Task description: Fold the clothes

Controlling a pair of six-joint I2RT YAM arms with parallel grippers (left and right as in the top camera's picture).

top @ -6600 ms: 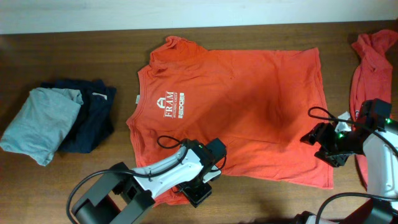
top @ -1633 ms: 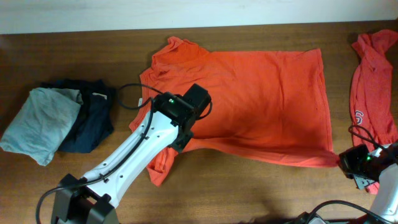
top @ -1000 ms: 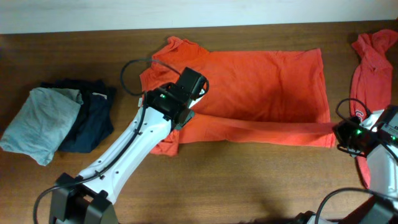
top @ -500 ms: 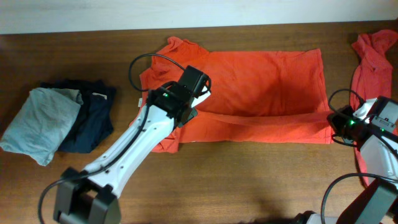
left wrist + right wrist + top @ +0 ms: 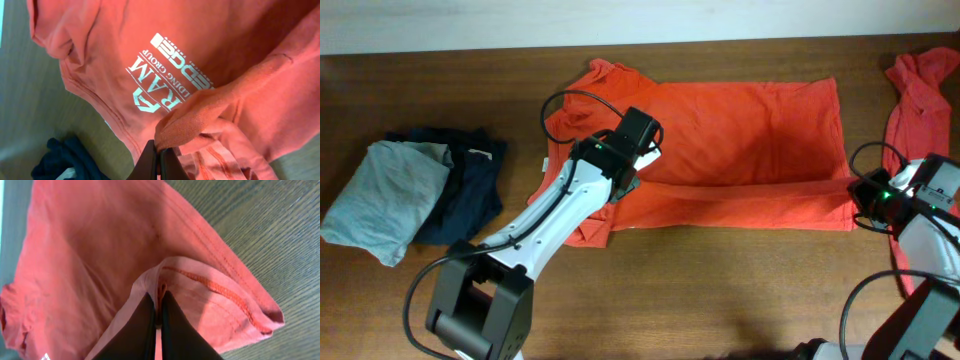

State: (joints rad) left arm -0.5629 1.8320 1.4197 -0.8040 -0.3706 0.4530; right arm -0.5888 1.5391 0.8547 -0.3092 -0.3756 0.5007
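Note:
An orange-red T-shirt (image 5: pixel 750 120) lies flat across the far half of the table, its lower part doubled up over its middle. My left gripper (image 5: pixel 628 180) is shut on the raised hem at the shirt's left side, beside the white chest print (image 5: pixel 170 75). In the left wrist view the black jaws (image 5: pixel 159 152) pinch a bunched fold of the cloth (image 5: pixel 100 50). My right gripper (image 5: pixel 861 196) is shut on the hem at the shirt's right corner. The right wrist view shows its fingers (image 5: pixel 160 305) closed over the stitched edge of the shirt (image 5: pixel 90 245).
A second orange-red shirt (image 5: pixel 918 100) lies crumpled at the right edge, close behind my right arm. At the far left a light-grey folded garment (image 5: pixel 382 198) rests against a dark navy one (image 5: pixel 468 185). Bare brown table (image 5: pixel 720 290) stretches along the front.
Both grippers have carried the lower hem well toward the back, so a folded band now lies across the shirt. Both grips are now shut.

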